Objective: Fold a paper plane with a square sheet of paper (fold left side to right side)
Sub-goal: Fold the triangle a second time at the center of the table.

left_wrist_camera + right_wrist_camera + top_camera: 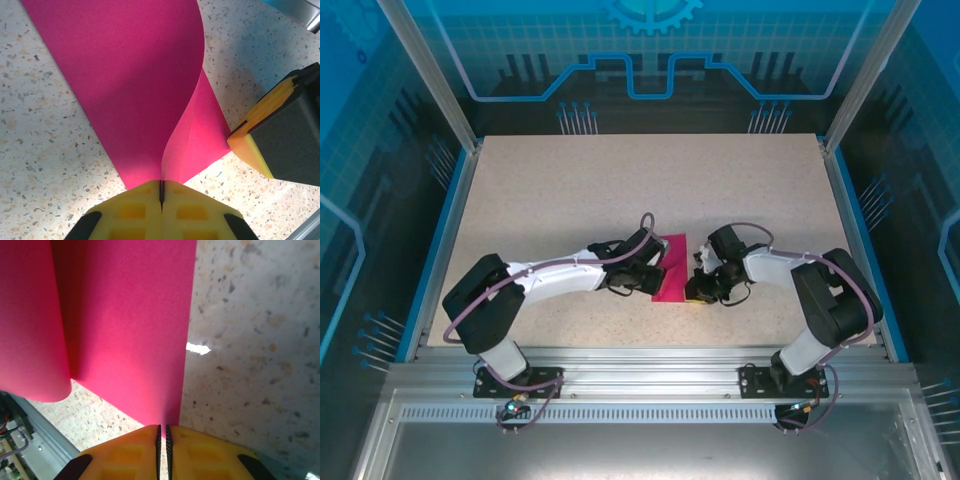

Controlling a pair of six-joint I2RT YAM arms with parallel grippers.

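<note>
Square sheet of paper, thin and floppy, bows up off the table as left gripper and right gripper each clamp shut on an edge; easily creased, it likely wants light corner grips

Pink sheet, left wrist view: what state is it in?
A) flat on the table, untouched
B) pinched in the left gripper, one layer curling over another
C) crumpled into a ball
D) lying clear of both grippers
B: in the left wrist view the pink sheet runs into the closed seam of the left gripper, and its upper layer bows up over the lower one.
</note>
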